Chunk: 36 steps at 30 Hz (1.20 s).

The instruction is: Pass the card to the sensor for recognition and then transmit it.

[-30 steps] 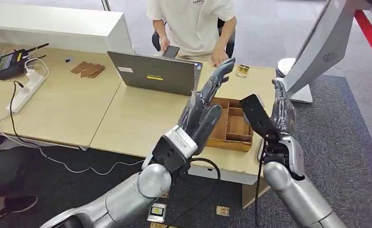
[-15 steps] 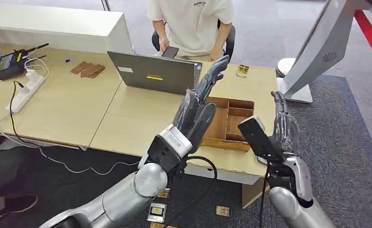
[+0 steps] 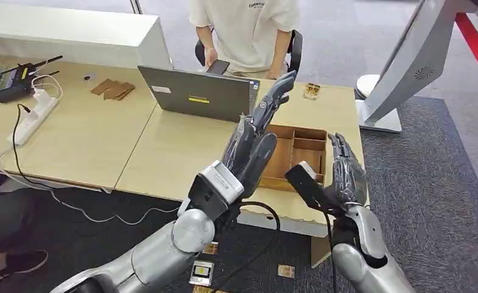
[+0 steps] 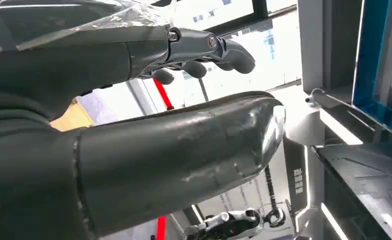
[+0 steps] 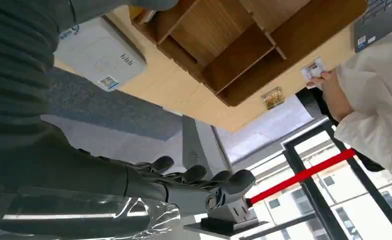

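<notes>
**Both hands raised and empty over desk, card in a person's fingers**

Left hand (image 3: 253,143) lifted above the pale laminate table (image 3: 181,146), dark jointed fingers stretched long and apart, gripping nothing; from the left wrist view, a thick, scuffed grey thumb beneath slim fingers, crinkled clear film across the ribbed cover. Right hand (image 3: 340,177) upright near the table's front edge, fingers straight and slightly spread, likewise holding nothing; thumb side seen from above as a dark, blunt, flat-ended shape, hard to read.

Just beyond both hands, a shallow wooden tray (image 3: 306,137) split by thin slats into rectangular compartments, partly masked by the left fingers and the right hand. From the right wrist view, a flat white square reader (image 5: 101,56) with rounded corners lying on the table beside the tray, one corner cut off by the grey thumb.

Small pale card (image 5: 313,69) pinched in the fingers of a seated person (image 3: 245,27) in a cream shirt, at the table's far side; print too small to make out. Dark phone (image 3: 218,66) in that person's other hand, behind a grey laptop (image 3: 196,94) lid. Small brass-coloured object (image 3: 311,91) on the table past the tray, details unclear. Angled grey stand (image 3: 407,61) at right, cropped by the frame.
</notes>
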Motion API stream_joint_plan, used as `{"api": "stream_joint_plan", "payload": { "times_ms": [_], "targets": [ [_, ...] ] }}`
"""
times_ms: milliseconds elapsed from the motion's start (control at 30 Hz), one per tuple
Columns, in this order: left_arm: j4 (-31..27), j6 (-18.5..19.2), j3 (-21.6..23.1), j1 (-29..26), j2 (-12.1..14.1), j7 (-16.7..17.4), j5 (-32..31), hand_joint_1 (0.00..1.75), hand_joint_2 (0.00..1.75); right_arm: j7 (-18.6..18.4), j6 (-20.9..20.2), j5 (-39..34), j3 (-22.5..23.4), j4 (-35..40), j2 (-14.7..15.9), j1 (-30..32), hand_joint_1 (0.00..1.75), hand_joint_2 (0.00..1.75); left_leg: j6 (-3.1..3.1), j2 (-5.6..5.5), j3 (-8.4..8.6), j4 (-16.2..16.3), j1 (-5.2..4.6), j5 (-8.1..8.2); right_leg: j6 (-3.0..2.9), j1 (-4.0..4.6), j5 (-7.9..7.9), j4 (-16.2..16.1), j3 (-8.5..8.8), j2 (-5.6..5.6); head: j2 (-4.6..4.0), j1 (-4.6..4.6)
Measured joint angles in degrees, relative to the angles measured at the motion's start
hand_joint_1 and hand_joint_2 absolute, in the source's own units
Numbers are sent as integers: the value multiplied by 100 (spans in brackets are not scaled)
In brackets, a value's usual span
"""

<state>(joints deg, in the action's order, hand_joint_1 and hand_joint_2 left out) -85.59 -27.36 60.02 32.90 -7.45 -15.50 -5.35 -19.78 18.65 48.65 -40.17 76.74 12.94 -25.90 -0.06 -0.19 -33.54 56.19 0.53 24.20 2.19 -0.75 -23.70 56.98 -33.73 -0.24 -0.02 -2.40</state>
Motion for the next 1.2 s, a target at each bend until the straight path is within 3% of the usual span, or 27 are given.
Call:
{"api": "stream_joint_plan", "payload": {
  "times_ms": [1200],
  "targets": [
    [-35, 153, 7, -57, 0, -9, -50, 0, 0, -22, 57, 807, -243, -1504, -413, -255, 0, 175, 0, 0, 0, 0, 0, 0, 0, 0, 0, 0, 0, 0, 0, 0]
  ]
}}
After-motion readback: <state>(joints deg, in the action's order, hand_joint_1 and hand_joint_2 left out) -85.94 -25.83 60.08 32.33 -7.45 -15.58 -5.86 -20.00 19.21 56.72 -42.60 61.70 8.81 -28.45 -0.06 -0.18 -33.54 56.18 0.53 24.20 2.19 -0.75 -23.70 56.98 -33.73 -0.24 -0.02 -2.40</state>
